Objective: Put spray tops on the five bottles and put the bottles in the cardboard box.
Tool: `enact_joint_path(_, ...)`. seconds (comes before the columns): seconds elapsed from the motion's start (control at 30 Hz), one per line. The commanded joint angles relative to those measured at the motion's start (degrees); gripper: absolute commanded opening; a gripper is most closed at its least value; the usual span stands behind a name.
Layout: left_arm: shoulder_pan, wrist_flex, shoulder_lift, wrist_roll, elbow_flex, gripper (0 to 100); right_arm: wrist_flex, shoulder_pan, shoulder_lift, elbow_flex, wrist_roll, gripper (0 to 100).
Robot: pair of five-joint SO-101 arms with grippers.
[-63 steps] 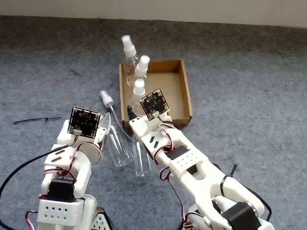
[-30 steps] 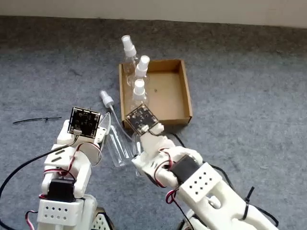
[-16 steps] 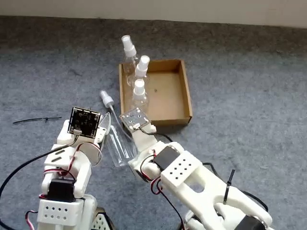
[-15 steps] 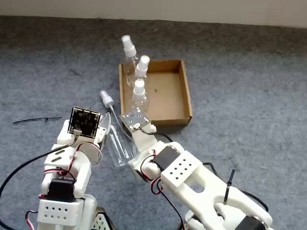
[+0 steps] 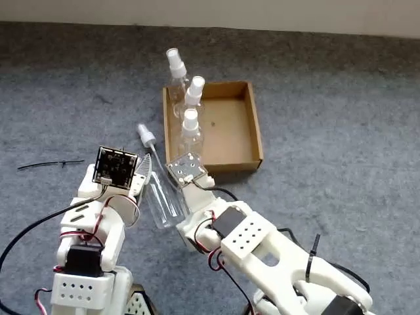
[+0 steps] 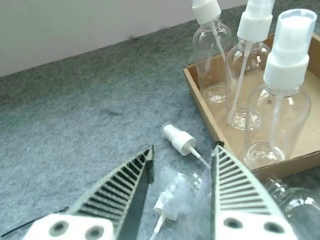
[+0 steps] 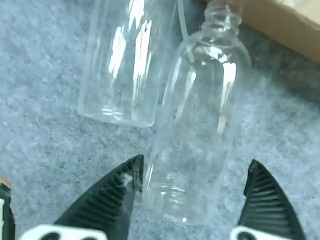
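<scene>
Left tool [image 6: 183, 149]: half open above loose spray top [image 6: 178, 139].
Right tool [image 7: 195, 162]: spread wide, straddling uncapped bottle [image 7: 200, 115] lying on table [image 5: 341, 98] just beside cardboard box [image 5: 254, 125].
Capped bottles [image 6: 277, 115]: three upright inside box.

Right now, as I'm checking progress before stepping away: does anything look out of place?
Yes: a topless bottle lies on its side on the carpet inside the open right end effector, a second bottle beside it, and a loose spray top near the box. All three belong assembled in the box.
</scene>
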Motion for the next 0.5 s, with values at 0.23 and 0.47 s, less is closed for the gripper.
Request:
enact_joint_path(0.23,-0.2,-0.4,-0.9,-0.2,-0.2,17,1.3,2.4,-0.7,-0.1,-0.4,0.9)
enact_joint_path(0.47,-0.2,-0.4,-0.9,-0.2,-0.2,17,19.0,14.6,-0.8,-0.7,0.5,0.8)
